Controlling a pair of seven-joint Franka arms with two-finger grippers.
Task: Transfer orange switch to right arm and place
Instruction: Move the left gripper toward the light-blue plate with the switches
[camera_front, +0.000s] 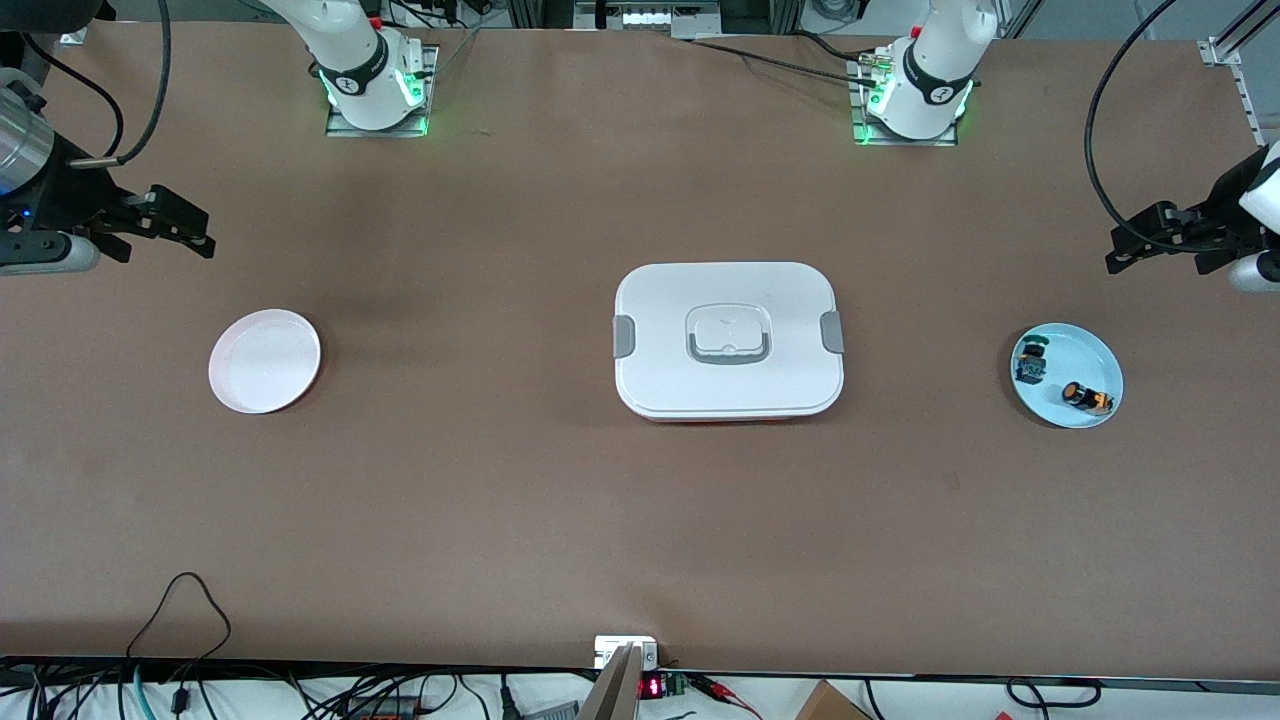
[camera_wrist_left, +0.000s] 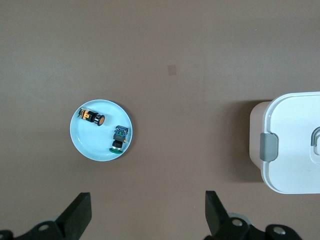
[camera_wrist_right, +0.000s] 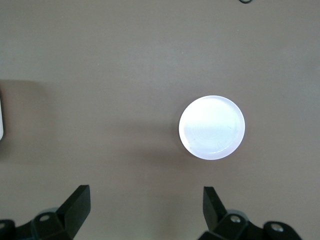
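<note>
Orange switch (camera_front: 1086, 397) apart from left tool (camera_front: 1128, 248)

Left arm, white with black claw gripper (camera_front: 1125, 250): cut off by the front view's edge; only fingers and part of the wrist show.
Right arm, silver-cuffed with black gripper (camera_front: 195, 232): likewise cut by the frame edge.
White rectangular lidded container (camera_wrist_left: 295, 145): partly out of frame in the left wrist view; a sliver in the right wrist view.
Tiny black push-button with orange end (camera_front: 1085, 397): markings too small to tell.
Small green-capped part (camera_front: 1031, 362): detail unclear.
</note>
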